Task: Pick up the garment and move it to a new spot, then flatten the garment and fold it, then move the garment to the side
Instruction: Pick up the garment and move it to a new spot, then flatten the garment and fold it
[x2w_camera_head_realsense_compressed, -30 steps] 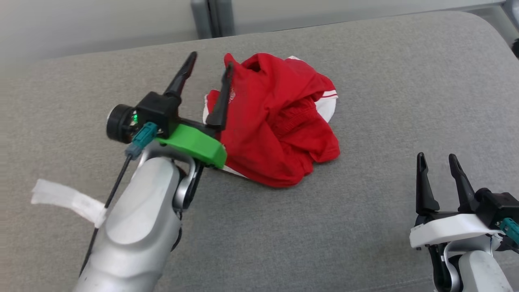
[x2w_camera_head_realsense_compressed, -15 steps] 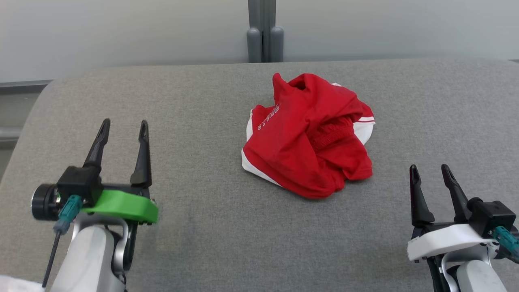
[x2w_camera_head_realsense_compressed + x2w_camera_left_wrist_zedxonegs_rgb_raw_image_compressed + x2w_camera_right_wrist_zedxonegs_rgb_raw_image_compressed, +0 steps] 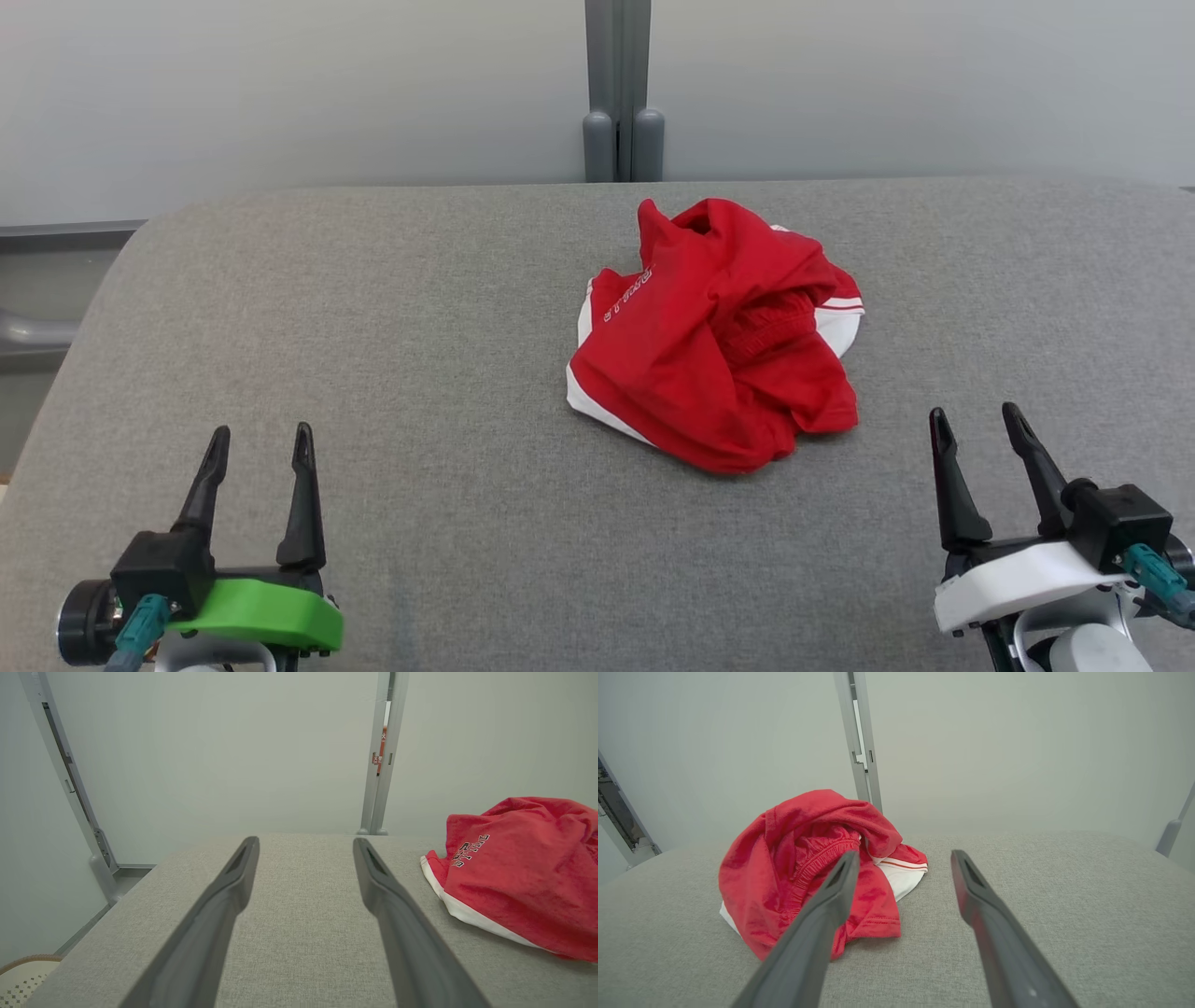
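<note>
The red garment [image 3: 714,336] lies in a crumpled heap on the grey cushion [image 3: 420,327], just to the 3 o'clock side of the middle. The left gripper [image 3: 261,431] sits at 7 o'clock and the right gripper [image 3: 974,413] at 5 o'clock. Both have their fingers apart and hold nothing. Neither touches the garment.
</note>
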Controlling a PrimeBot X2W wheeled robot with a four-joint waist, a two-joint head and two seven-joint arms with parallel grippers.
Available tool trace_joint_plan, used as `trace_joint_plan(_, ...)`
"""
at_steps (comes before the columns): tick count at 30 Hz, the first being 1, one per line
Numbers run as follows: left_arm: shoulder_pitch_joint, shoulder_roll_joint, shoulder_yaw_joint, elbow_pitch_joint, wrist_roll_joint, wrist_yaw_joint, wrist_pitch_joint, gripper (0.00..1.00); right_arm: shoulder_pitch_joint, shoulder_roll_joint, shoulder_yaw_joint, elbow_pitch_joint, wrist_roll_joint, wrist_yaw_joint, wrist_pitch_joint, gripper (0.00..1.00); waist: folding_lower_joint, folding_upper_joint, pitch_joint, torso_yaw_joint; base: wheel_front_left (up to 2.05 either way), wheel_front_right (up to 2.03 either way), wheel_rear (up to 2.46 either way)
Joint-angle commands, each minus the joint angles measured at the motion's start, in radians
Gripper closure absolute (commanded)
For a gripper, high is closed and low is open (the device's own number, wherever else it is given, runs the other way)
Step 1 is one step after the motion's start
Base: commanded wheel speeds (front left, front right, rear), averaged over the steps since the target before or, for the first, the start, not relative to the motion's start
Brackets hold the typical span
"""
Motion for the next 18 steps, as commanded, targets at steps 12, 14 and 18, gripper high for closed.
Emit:
trace_joint_plan(12, 0.044, -0.060, 0.036, 0.007, 0.051, -0.041, -0.001, 0.00, 0.067, 0.013, -0.010, -0.023, -0.012, 0.000, -0.003, 0.00, 0.0001, 0.0000, -0.006, -0.026, 0.00, 0.00, 0.00)
trace_joint_plan(14, 0.042, -0.065, 0.040, 0.010, 0.055, -0.045, -0.001, 0.00, 0.065, 0.015, -0.012, -0.024, -0.012, 0.000, -0.003, 0.00, 0.0001, 0.0000, -0.005, -0.029, 0.00, 0.00, 0.00)
trace_joint_plan(18, 0.037, -0.073, 0.049, 0.016, 0.061, -0.053, -0.001, 0.00, 0.063, 0.018, -0.014, -0.024, -0.013, 0.000, -0.003, 0.00, 0.0001, 0.0000, -0.005, -0.031, 0.00, 0.00, 0.00)
